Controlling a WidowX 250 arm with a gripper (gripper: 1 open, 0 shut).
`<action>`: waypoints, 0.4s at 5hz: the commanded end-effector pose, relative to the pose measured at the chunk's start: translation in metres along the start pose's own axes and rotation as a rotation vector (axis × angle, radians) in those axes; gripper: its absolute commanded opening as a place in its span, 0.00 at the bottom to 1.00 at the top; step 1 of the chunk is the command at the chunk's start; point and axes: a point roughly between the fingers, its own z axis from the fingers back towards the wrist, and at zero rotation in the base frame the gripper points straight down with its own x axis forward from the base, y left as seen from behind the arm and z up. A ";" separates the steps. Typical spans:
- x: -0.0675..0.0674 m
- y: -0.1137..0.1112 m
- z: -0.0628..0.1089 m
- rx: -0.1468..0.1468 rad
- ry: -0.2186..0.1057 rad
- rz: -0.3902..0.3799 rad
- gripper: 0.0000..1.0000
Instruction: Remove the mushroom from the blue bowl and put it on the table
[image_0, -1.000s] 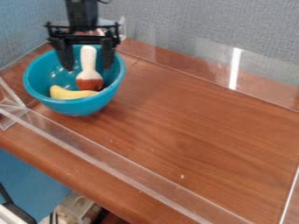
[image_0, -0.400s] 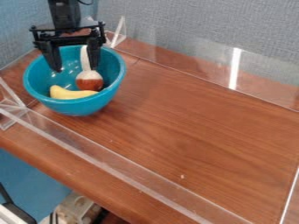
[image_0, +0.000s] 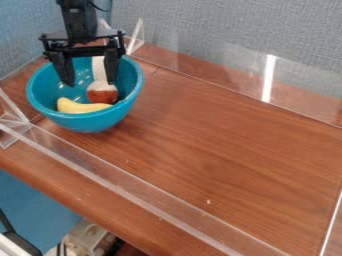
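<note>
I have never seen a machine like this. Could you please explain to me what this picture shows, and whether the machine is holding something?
This is one view, from a camera looking down at a slant on a reddish-brown wooden table with clear walls along its edges. The black device at the upper left is the robot's gripper, the "hand" at the end of its arm. Its two fingers are spread apart over a round blue bowl.

In the bowl you can see a toy mushroom, with a pale stem and a reddish-brown cap, and a yellow banana-shaped piece. The gripper appears to hold nothing. The task is to take the mushroom out and put it on the table.
</note>
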 end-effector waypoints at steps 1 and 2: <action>0.002 -0.003 0.011 0.001 -0.043 -0.030 1.00; 0.003 -0.001 0.014 0.001 -0.054 -0.031 1.00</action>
